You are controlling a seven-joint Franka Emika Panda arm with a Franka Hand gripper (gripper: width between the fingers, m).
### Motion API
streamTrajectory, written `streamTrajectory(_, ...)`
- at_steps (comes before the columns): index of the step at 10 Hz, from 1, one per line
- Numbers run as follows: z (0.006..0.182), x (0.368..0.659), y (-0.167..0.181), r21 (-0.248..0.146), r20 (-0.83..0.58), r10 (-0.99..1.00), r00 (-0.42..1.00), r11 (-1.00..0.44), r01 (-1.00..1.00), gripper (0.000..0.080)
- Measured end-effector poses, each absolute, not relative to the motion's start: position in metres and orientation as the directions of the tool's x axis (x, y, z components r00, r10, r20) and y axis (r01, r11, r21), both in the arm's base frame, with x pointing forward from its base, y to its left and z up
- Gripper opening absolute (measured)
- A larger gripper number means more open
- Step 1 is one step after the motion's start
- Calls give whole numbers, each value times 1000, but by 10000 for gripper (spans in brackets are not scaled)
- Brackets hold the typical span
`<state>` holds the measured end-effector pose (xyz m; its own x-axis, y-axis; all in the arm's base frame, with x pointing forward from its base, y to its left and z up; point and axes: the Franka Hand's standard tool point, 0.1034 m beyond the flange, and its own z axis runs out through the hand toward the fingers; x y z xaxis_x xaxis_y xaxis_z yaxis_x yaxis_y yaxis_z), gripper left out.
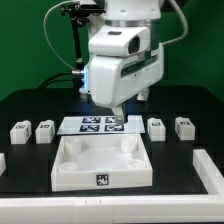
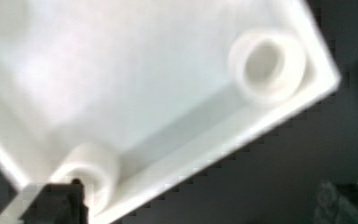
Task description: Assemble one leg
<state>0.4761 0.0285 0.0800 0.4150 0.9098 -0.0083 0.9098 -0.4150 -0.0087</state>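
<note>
Four look-alike white legs with marker tags stand on the black table: two at the exterior view's left [image 1: 18,131] [image 1: 45,130] and two at its right [image 1: 155,127] [image 1: 183,126]. The large white square tray [image 1: 72,176] lies in front of them. My gripper [image 1: 117,119] hangs over the tray's far edge, between the two pairs of legs. It holds nothing. In the wrist view the tray [image 2: 140,90] fills the picture, with a corner socket [image 2: 265,65] and a second socket [image 2: 87,172]. My gripper [image 2: 197,205] is open, with dark fingers [image 2: 43,205] at both sides. A sliver of a leg shows at the wrist view's right edge.
The marker board [image 1: 85,124] lies flat behind the tray, under the gripper. White rails stand at the table's edges, at the exterior view's left [image 1: 2,160] and right [image 1: 208,168]. A dark stand [image 1: 78,50] rises behind the arm.
</note>
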Motion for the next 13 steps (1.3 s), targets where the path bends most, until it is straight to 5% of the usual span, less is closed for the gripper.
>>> streamTrajectory(2, 53, 432, 8, -15, 3, 983, 183, -183, 983, 650)
streamTrajectory(5, 22, 419, -25, -2, 23, 995, -98, 98, 995, 650)
streamTrajectory(10, 6, 428, -33, -9, 32, 999, -20, 20, 1000, 650)
streamTrajectory(12, 6, 428, -33, -10, 32, 999, -18, 19, 1000, 391)
streamTrajectory(13, 6, 428, -33, -10, 32, 999, -18, 18, 1000, 391)
